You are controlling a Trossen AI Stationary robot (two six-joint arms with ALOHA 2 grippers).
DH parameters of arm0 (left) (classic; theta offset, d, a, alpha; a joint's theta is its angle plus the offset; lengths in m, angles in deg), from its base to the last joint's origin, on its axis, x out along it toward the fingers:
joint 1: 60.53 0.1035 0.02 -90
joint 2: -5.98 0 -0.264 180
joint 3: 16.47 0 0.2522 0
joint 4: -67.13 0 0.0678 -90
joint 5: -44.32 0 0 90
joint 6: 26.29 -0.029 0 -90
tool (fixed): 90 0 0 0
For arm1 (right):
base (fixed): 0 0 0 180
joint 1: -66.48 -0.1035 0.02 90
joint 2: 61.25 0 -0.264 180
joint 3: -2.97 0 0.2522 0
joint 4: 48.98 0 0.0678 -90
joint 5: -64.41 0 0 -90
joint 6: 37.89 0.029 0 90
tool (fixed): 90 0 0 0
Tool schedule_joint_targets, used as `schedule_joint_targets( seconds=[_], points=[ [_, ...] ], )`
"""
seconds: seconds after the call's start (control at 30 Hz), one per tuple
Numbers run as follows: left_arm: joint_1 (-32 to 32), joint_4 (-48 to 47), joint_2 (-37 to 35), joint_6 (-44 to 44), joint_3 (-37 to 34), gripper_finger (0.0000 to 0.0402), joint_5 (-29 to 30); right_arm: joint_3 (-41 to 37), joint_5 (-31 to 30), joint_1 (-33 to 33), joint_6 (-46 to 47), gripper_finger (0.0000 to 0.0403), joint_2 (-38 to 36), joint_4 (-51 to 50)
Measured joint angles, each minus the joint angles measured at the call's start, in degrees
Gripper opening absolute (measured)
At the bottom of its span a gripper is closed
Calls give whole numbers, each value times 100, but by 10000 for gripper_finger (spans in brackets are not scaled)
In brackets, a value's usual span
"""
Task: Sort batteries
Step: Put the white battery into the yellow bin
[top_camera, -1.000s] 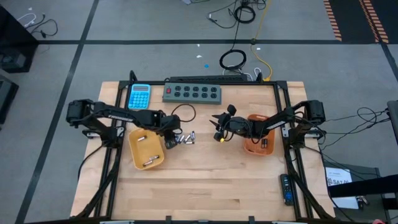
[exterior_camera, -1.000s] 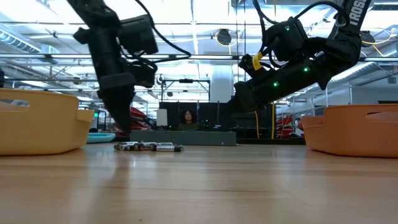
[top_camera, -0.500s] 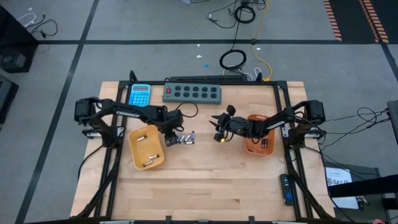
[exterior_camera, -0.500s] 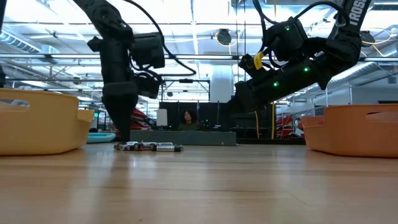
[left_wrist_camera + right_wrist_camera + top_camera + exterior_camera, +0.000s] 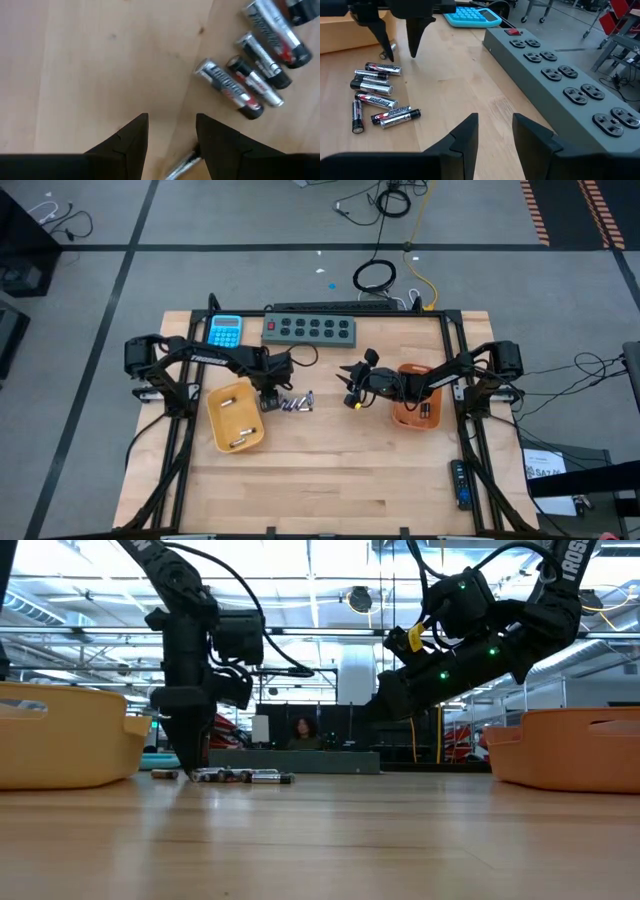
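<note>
Left gripper down at the battery pile, jaws spread, nothing pinched.

Left gripper [image 5: 399, 39] points down at the table [image 5: 330, 470], fingertips at table level just beside the yellow tray [image 5: 236, 418]. Jaws stand apart with a gap between them, gripping nothing; one lone battery [image 5: 183, 165] lies by one fingertip, contact unclear. The batteries [image 5: 376, 98] lie loose in a cluster on the wood between the two arms, nearer the left gripper; a few more sit inside the yellow tray. Right gripper [image 5: 494, 131] hangs above the table just beside the orange tray [image 5: 408, 412], jaws parted and empty, facing the grey power strip [image 5: 560, 82] and blue calculator [image 5: 471, 17].
</note>
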Motion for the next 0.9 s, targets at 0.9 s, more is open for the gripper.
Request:
schedule_joint_targets(
  seconds=[0.9],
  points=[
    [-1377, -2189, 0, -101, 914, 176, -118, 0, -2, 2, 23, 111, 0, -7]
  ],
)
